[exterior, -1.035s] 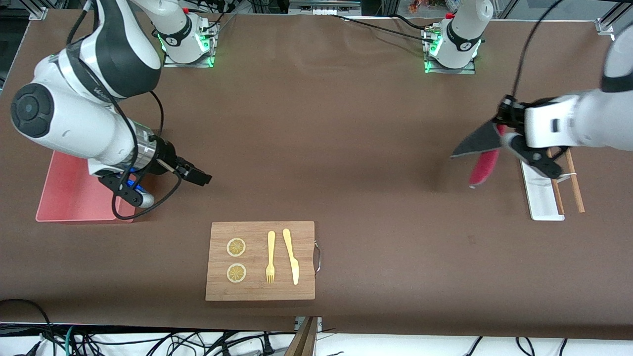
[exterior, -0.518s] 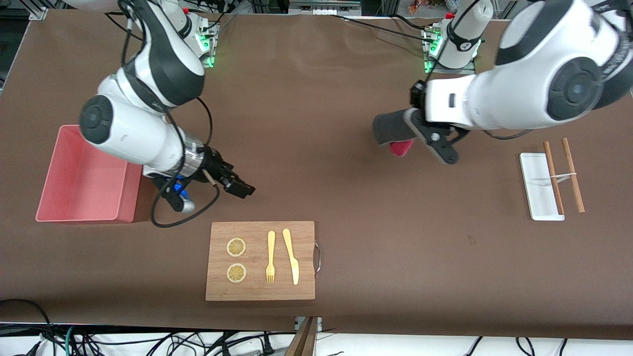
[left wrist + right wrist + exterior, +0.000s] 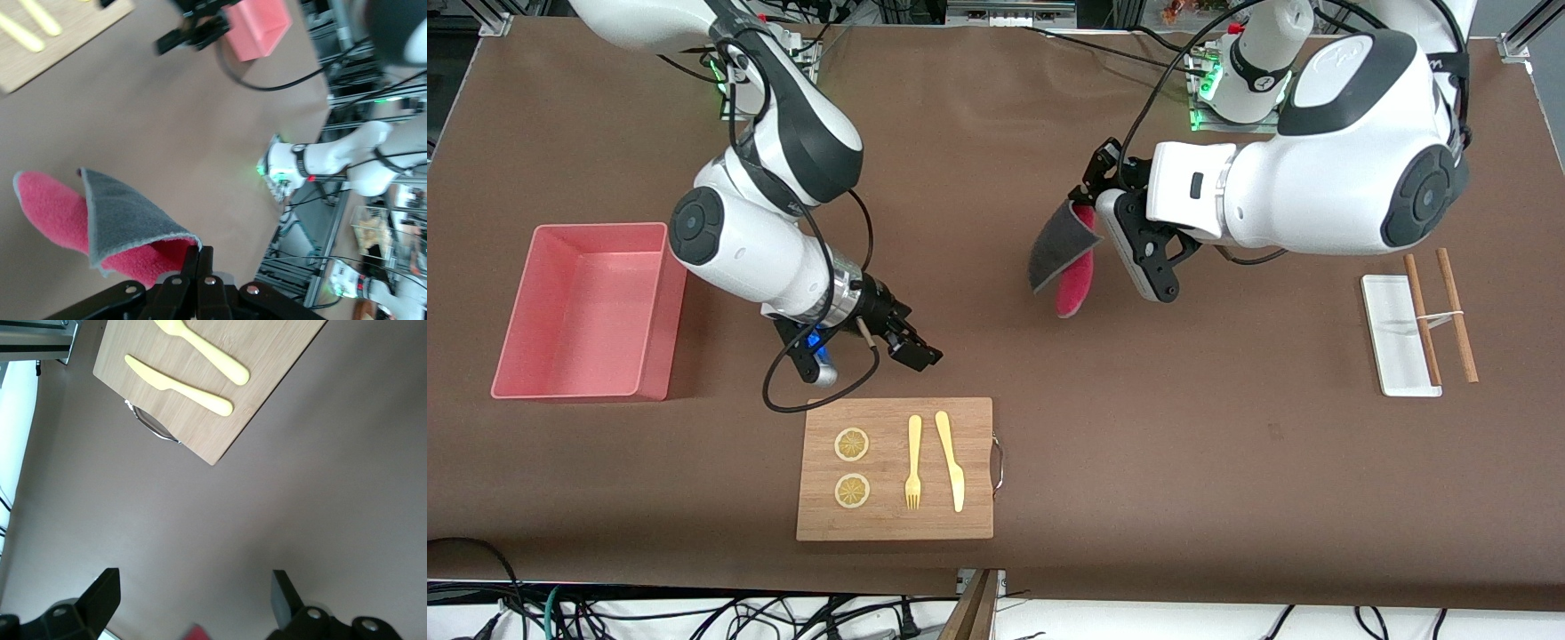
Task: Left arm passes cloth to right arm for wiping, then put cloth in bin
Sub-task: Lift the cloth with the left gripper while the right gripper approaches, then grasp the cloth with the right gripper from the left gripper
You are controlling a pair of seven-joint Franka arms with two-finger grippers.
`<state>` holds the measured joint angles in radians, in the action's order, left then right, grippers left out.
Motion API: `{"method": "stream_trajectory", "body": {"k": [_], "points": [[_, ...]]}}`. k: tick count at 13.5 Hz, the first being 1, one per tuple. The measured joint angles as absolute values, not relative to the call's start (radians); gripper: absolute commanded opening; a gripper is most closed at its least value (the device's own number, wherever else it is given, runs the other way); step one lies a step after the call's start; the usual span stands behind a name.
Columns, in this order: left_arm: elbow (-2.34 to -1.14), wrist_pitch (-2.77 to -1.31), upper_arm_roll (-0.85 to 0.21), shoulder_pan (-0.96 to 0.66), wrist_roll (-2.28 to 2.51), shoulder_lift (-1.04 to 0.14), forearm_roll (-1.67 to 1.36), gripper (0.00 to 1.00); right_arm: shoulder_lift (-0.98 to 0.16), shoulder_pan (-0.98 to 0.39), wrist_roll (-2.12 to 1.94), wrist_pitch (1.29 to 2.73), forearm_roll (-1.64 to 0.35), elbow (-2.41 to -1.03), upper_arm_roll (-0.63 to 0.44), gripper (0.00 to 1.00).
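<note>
My left gripper [image 3: 1089, 197] is shut on one corner of the cloth [image 3: 1063, 256], which hangs folded over the middle of the table, dark grey face outward and crimson pink inside. In the left wrist view the cloth [image 3: 100, 220] droops from the closed gripper [image 3: 200, 253]. My right gripper [image 3: 912, 347] is open and empty, well above the table near the cutting board's back edge, apart from the cloth. In the right wrist view its gripper [image 3: 193, 587] has the jaws wide apart. The pink bin [image 3: 654, 267] stands empty at the right arm's end.
A wooden cutting board [image 3: 894, 524] with two lemon slices, a yellow fork [image 3: 913, 462] and knife [image 3: 950, 460] lies near the front edge. A white rest [image 3: 1392, 333] with brown chopsticks [image 3: 1458, 316] lies at the left arm's end.
My left arm has carried the cloth from near the chopstick rest toward the table's middle. My right gripper has moved from over the bin toward the middle, beside the cutting board.
</note>
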<state>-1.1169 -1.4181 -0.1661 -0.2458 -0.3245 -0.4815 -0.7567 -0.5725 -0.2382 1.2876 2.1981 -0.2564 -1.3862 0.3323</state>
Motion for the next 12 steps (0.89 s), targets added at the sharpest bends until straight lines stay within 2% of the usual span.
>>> {"method": "stream_trajectory", "body": {"k": [4,12], "points": [[-1.122,-1.504,-0.164,-0.242,-0.483,-0.511,-0.905,0.0,-0.601,-0.25,1.338,2.306,-0.257,-1.386,0.354,1.0],[-1.168,-1.739,-0.167,-0.255,-0.714,-0.559,-1.073,0.0,-0.604,-0.262,1.337,2.237,-0.236,-1.38,0.399,1.0]]}}
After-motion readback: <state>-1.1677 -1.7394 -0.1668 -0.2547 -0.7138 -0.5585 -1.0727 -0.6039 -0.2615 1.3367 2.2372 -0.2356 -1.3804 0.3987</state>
